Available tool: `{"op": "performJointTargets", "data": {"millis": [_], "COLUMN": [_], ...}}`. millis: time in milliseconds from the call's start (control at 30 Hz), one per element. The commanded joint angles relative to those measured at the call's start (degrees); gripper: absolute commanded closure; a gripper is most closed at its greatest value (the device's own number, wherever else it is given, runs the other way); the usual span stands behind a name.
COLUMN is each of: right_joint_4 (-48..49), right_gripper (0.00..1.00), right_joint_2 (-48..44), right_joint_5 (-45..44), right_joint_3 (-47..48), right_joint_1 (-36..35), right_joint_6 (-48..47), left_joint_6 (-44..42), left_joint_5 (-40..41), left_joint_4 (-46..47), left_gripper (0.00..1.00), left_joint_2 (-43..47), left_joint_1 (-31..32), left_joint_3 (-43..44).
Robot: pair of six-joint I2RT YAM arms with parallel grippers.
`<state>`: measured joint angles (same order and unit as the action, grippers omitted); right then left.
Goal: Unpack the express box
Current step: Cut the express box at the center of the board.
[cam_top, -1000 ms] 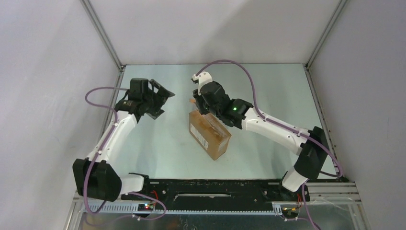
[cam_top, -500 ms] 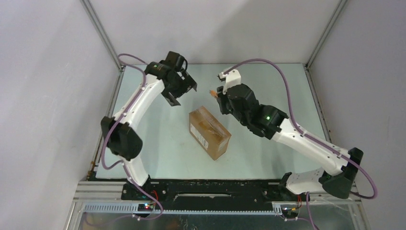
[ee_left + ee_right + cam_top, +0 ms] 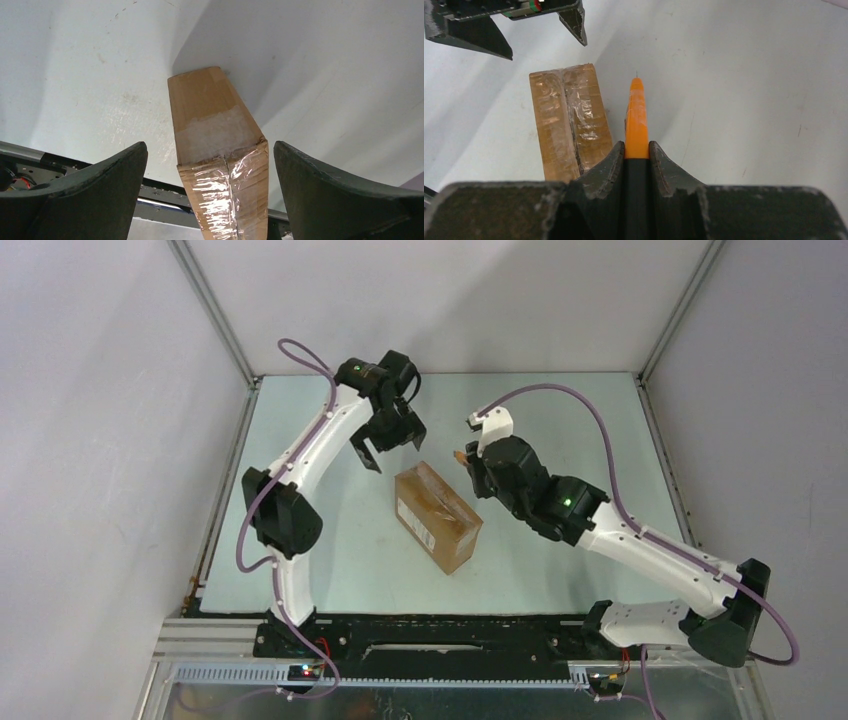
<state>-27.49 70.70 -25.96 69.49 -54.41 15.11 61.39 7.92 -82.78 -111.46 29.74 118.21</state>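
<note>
Meanwhile gaping left claw neared the express box; right claw clamps knife.

The taped brown express box lies skewed at the table's middle.

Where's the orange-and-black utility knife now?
The orange-and-black utility knife is clamped in the right gripper, just right of the far end of the brown cardboard express box in the top view.

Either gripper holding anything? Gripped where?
Right gripper is shut on the utility knife, clamped on its black handle, orange front end sticking out. Left gripper is open, holding nothing.
</note>
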Motion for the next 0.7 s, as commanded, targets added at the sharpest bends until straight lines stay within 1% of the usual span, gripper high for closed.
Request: {"op": "performJointTargets", "data": {"millis": [0, 300, 500, 667], "right_joint_4": [2.7, 3.9, 7.0, 8.7], "right_gripper": [1.00, 1.00, 1.00, 1.00], "right_joint_2": [-3.5, -1.3, 1.6, 2.5], "right_joint_5": [-0.7, -1.1, 3.8, 7.2], "right_joint_3": [-1.0, -2.7, -3.0, -3.0], "right_joint_1": [-0.1, -0.1, -0.3, -0.9], "right_joint_6": [1.4, 0.9, -0.6, -1.5], "left_joint_6": [-0.5, 1.4, 2.3, 4.0], "left_joint_5": [0.4, -1.3, -1.5, -1.4], "left_joint_4": [-3.3, -2.0, -2.6, -3.6], "left_gripper": [0.00, 0.00, 0.00, 0.00], "left_joint_2": [-2.5, -4.7, -5.0, -5.0], "left_joint_1": [1.1, 2.9, 3.2, 3.8], "left_joint_3": [3.6, 4.9, 4.9, 2.5]}}
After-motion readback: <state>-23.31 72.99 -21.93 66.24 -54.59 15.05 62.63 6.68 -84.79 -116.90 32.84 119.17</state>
